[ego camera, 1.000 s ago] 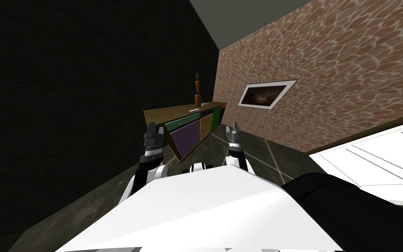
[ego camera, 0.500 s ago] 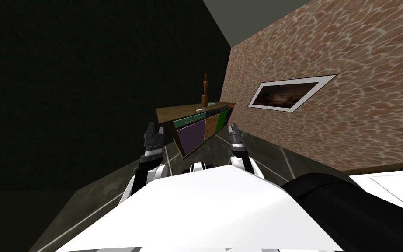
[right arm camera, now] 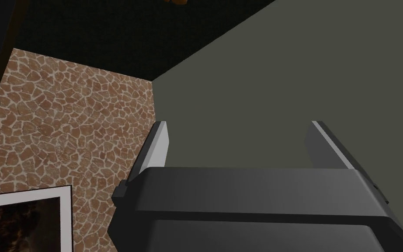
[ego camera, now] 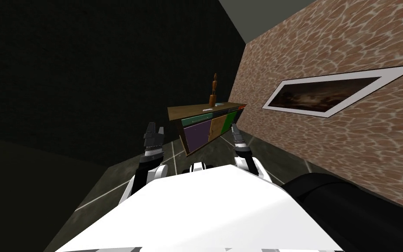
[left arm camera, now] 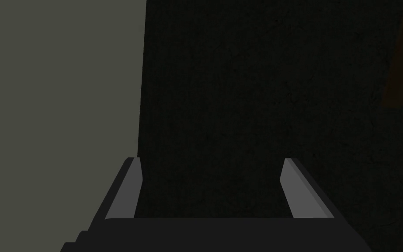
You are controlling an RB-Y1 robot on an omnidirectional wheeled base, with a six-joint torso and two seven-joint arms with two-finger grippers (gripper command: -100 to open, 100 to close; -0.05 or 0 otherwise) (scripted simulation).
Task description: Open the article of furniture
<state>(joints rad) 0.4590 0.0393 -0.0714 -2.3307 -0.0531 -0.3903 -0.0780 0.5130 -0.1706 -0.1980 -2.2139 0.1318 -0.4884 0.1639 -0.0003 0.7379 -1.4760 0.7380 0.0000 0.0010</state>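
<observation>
Low wooden-topped cabinet with purple, tan and green fronts, one brown figurine on top, my left gripper and right gripper short of it, both released, empty

Left gripper and right gripper: dark ribbed box bodies, thin light grey blade fingers. Forearms: white shells, black joint sections.

My base turns, and the whole view swings.
The sideboard now sits farther from the left gripper and closer beyond the right gripper. The framed picture looms larger beside the right gripper.
</observation>
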